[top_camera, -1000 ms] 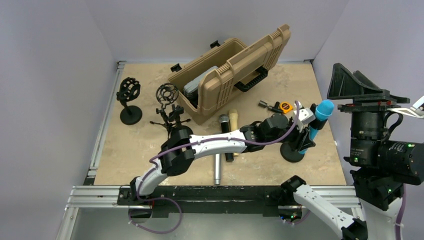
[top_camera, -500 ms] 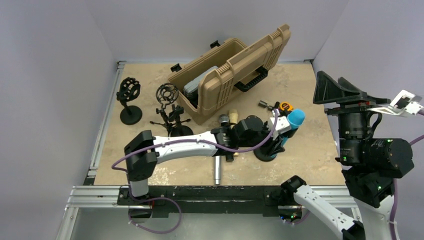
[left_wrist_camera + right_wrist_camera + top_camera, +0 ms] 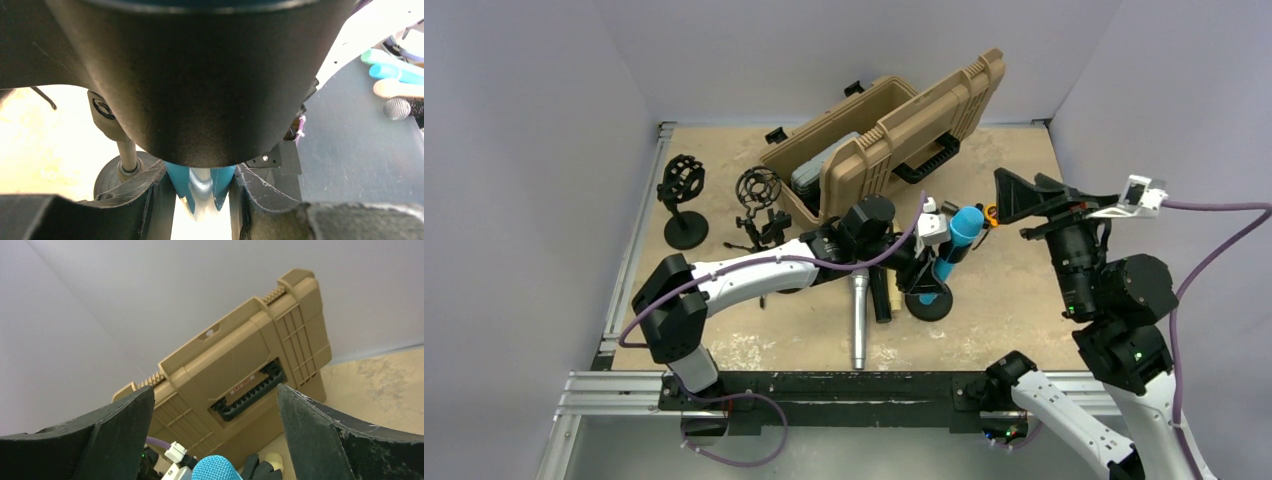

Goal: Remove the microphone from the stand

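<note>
Top external view: the blue microphone (image 3: 952,248) leans in its black stand (image 3: 931,304), near the middle of the sandy surface (image 3: 1019,310).
Its long body tilts. The round mesh head points up and toward the back right, and the thin tail points down at the flat round base. The left jaws are partly closed and pinch the smooth teal body from both sides. The right jaws are spread wide and hold nothing, just right of the head. Only the left wrist view shows the teal tail with its shiny silver tip, squeezed between dark pads (image 3: 145,205), beside the thin stand pole. Only the right wrist view shows the bumpy mesh head low between wide fingers (image 3: 115,427), with the ribbed tan case (image 3: 240,375) behind.
</note>
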Robot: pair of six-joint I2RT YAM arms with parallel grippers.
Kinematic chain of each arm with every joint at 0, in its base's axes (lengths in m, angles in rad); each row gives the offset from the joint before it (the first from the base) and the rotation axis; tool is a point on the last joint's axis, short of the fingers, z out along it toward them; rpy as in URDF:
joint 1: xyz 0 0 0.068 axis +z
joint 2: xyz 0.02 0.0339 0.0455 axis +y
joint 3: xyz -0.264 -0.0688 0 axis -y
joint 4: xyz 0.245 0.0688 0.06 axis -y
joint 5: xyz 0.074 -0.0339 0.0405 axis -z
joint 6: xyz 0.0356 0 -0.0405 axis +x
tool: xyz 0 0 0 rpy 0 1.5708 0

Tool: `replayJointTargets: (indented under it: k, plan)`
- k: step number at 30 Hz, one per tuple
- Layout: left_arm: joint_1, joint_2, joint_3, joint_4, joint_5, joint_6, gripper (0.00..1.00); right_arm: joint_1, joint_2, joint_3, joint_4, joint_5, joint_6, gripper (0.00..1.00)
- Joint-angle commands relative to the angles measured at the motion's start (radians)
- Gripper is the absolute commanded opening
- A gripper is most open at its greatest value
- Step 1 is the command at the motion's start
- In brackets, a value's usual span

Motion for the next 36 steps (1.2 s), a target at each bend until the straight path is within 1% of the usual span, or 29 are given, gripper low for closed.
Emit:
replayJointTargets:
  k: [1, 4, 7, 11, 15, 19, 25, 29, 31, 32, 33, 34, 36]
  plan:
    - [0.006, -0.041, -0.023, -0.079, 0.109, 0.106, 0.00, -0.001, -0.025, -0.044, 0.028, -0.105, 0.028, 0.90]
    - [0.018, -0.041, -0.045, -0.072, 0.143, 0.111, 0.00, -0.001, -0.069, -0.079, 0.080, -0.200, -0.008, 0.90]
    - [0.019, -0.032, -0.049, -0.071, 0.155, 0.106, 0.12, -0.001, -0.079, -0.100, 0.102, -0.294, -0.037, 0.90]
    - [0.019, -0.041, -0.062, -0.045, 0.141, 0.087, 0.24, -0.001, -0.059, -0.097, 0.050, -0.301, -0.044, 0.90]
    - [0.022, -0.063, -0.070, -0.034, 0.103, 0.075, 0.38, -0.001, -0.067, -0.105, 0.036, -0.318, -0.040, 0.90]
    - [0.025, -0.080, -0.073, -0.025, 0.066, 0.053, 0.45, -0.001, -0.061, -0.116, 0.012, -0.321, -0.038, 0.90]
    - [0.028, -0.113, -0.080, -0.018, 0.015, 0.022, 0.51, -0.002, -0.030, -0.128, -0.057, -0.311, -0.020, 0.89]
    - [0.038, -0.185, -0.130, 0.057, 0.005, -0.033, 0.56, 0.000, -0.034, -0.136, -0.085, -0.290, 0.007, 0.89]
    - [0.038, -0.219, -0.129, 0.058, -0.018, -0.046, 0.59, -0.001, -0.032, -0.147, -0.092, -0.273, 0.025, 0.89]
    - [0.039, -0.234, -0.127, 0.053, -0.040, -0.053, 0.65, -0.001, -0.029, -0.149, -0.096, -0.265, 0.033, 0.89]
    - [0.038, -0.251, -0.127, 0.050, -0.068, -0.061, 0.75, -0.001, -0.026, -0.150, -0.097, -0.251, 0.049, 0.88]
    - [0.038, -0.268, -0.128, 0.051, -0.107, -0.070, 0.80, -0.002, -0.023, -0.149, -0.096, -0.228, 0.071, 0.88]
    - [0.034, -0.292, -0.126, 0.052, -0.195, -0.095, 0.82, -0.001, -0.019, -0.144, -0.092, -0.176, 0.118, 0.88]
